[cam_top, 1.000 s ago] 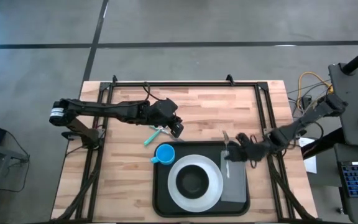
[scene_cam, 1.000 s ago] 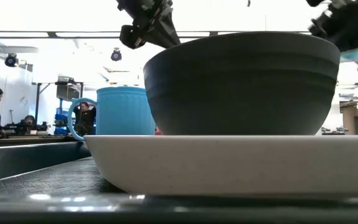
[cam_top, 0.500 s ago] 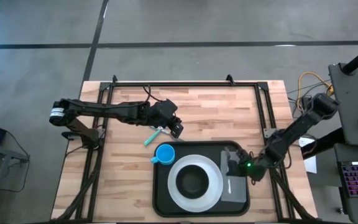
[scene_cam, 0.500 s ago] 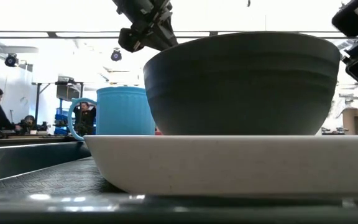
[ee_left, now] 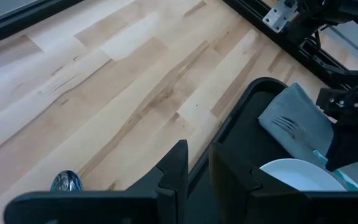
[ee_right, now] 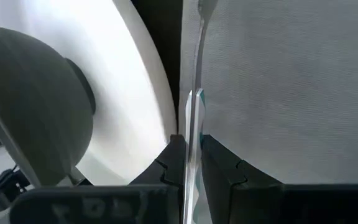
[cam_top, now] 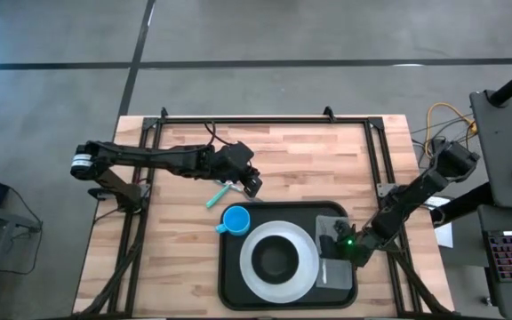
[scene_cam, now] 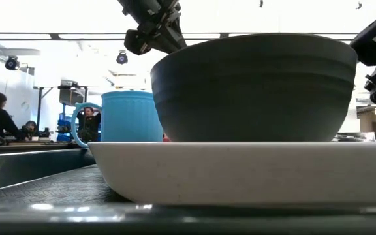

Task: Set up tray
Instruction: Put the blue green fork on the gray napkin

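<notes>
High view shows the right gripper (cam_top: 339,243) pinching a fork (ee_right: 194,93) over the grey napkin (cam_top: 338,265) in the black tray (cam_top: 231,283) at the table's near edge, left gripper (cam_top: 252,184) nearly closed, empty.

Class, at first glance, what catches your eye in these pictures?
The black tray at the table's near edge, holding a white plate with a dark bowl on it, and a blue mug at its far left corner. On the tray's right side, the right gripper holds a fork over the grey napkin.
</notes>
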Motion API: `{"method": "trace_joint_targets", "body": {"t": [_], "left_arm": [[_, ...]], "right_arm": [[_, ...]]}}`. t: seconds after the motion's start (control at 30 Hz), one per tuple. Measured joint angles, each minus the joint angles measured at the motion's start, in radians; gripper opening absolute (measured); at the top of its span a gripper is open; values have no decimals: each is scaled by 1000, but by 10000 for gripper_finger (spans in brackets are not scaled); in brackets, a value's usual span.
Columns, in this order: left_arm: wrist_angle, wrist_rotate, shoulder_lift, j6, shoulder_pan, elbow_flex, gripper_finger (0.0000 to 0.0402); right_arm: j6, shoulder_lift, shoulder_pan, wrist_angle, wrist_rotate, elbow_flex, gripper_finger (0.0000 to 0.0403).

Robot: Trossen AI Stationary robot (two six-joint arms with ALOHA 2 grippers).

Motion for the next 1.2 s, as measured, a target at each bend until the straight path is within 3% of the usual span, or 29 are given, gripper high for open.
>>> {"method": "trace_joint_targets", "body": {"t": [0.3,1.0,1.2], "left_arm": [[-1,0,0,0,-1,0,46],[-1,0,0,0,-1,0,46],[-1,0,0,4,-1,0,46]], "right_arm": [[1,24,0,-2,2,15,34],[-23,24,-1,-17,-68,48,116],[-31,10,-1,-275,-71,129,107]]}}
